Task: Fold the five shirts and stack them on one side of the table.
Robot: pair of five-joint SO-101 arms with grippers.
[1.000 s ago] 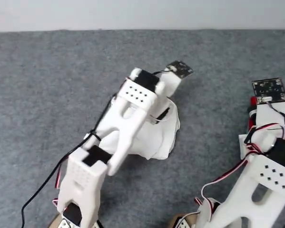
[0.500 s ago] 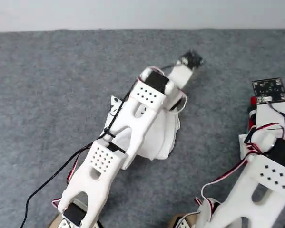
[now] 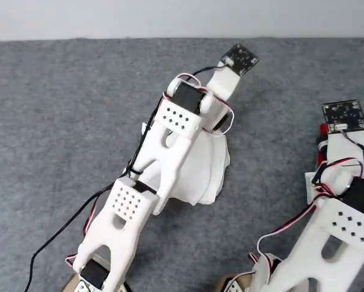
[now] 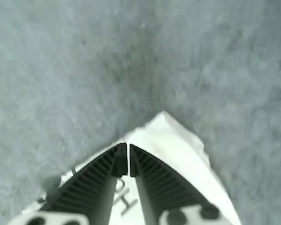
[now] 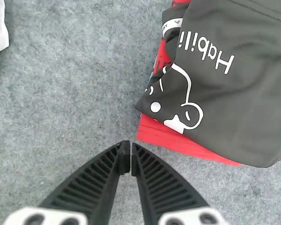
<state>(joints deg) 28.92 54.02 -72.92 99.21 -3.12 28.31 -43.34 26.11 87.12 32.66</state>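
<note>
A crumpled white shirt (image 3: pixel 209 176) lies mid-table, mostly covered by my left arm stretched over it. In the left wrist view my left gripper (image 4: pixel 127 149) is shut, its tips just above a corner of the white shirt (image 4: pixel 178 150), with grey table beyond; nothing shows between the fingers. My right gripper (image 5: pixel 127 146) is also shut and hovers over bare table beside a stack: a black printed shirt (image 5: pixel 224 93) on top of a red shirt (image 5: pixel 178 140). A sliver of the red shirt (image 3: pixel 321 131) peeks out under the right arm at the table's right side.
The grey felt table (image 3: pixel 60 109) has open room on the left and along the back. A black cable (image 3: pixel 54 240) trails from the left arm toward the front left. A pale wall runs behind the far edge.
My left arm has stretched farther toward the back right, carrying its wrist camera past the white shirt's far edge. The shirt itself stays put. The right arm has not moved.
</note>
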